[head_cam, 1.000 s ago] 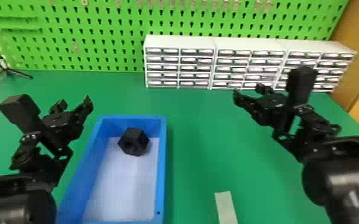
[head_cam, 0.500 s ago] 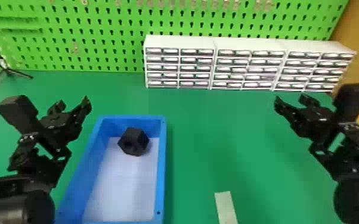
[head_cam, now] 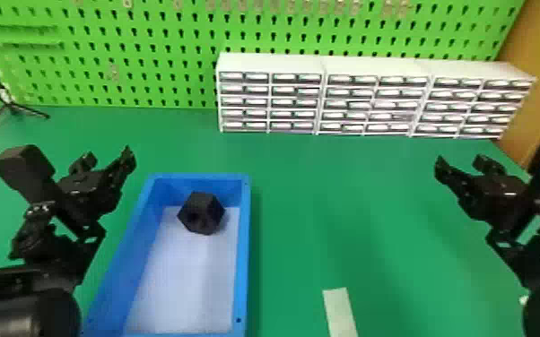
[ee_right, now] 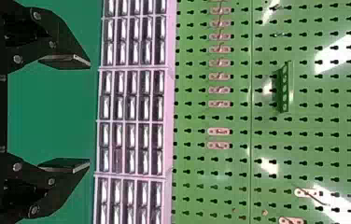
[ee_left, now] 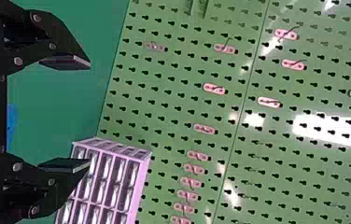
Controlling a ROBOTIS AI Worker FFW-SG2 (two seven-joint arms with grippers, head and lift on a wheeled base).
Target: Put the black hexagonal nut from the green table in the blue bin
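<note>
Backing the green table [head_cam: 309,201]: white drawers [head_cam: 350,105], pegboard [head_cam: 157,24].

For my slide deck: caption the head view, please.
Black hexagonal nut inside the blue bin, with the left hand and right hand open on either side.

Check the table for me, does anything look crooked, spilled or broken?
Nothing looks spilled or broken. The black hexagonal nut sits inside the blue bin, near its far end. The one slightly odd bit is a pale strip slanting on the green table, right of the bin.
</note>
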